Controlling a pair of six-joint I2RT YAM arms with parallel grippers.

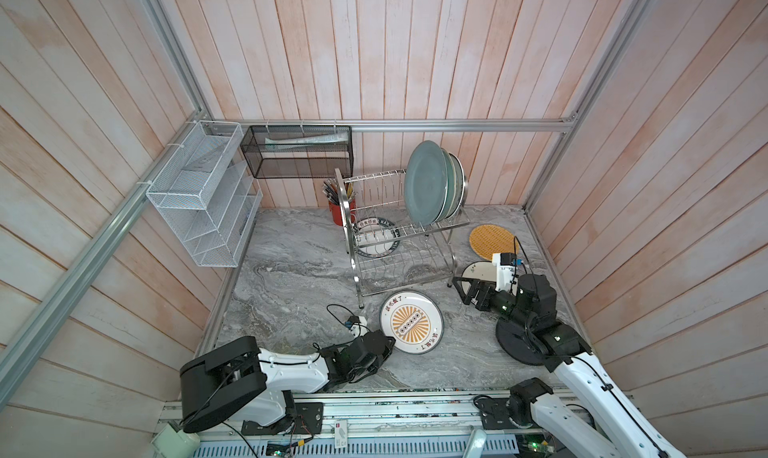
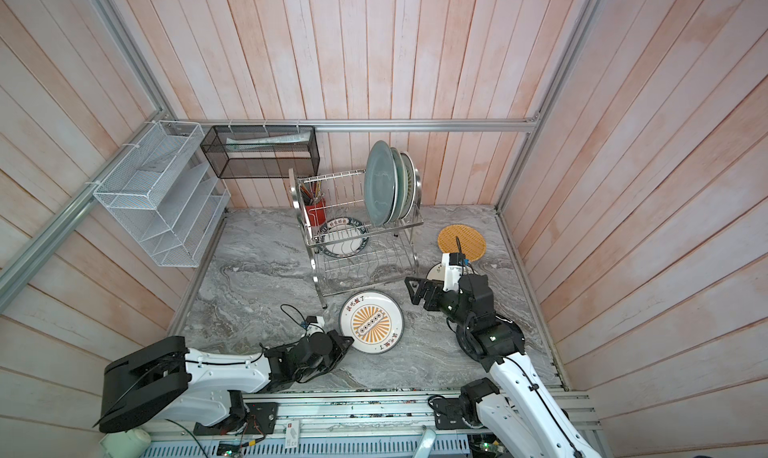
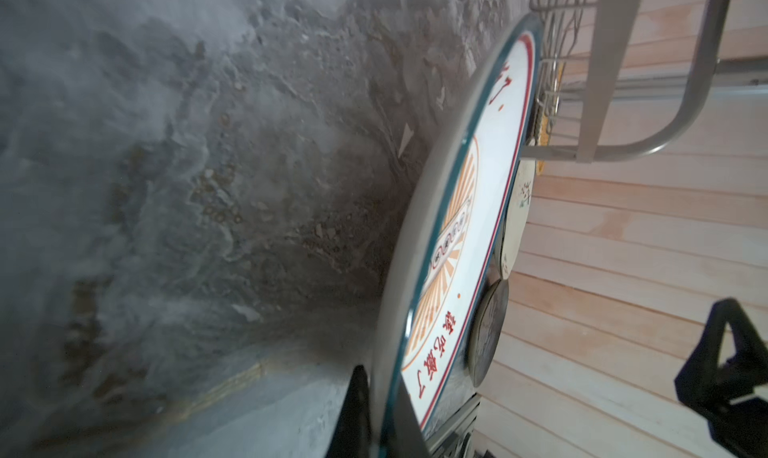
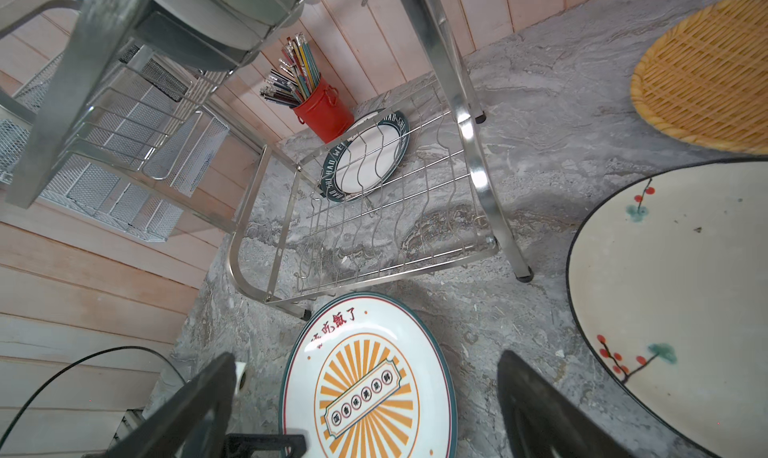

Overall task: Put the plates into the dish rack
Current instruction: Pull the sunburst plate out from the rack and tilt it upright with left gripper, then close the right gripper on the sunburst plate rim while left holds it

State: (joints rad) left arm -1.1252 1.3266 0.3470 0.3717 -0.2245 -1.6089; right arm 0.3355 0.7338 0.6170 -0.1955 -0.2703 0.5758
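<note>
The left arm (image 1: 291,366) lay low along the front of the table (image 1: 291,277), stretched rightward from its base with the wrist near the surface. The left gripper (image 1: 387,344) was clamped on the near-left rim of the sunburst plate (image 1: 411,322). In the left wrist view its fingers (image 3: 353,414) pinched that rim from both faces. Whether the gripped edge was off the table could not be told. That plate lay just in front of the dish rack (image 1: 399,269), not in it. At the right end of the rack's upper tier a blue-grey plate (image 1: 424,182) stood upright with others behind it. The right arm (image 1: 582,373) rose from its base, bent, and pointed leftward toward the rack's front right leg. The right gripper (image 1: 462,287) was spread wide and held nothing. The cream floral plate (image 1: 478,271) was just beside it and the woven disc (image 1: 494,242) beyond.
</note>
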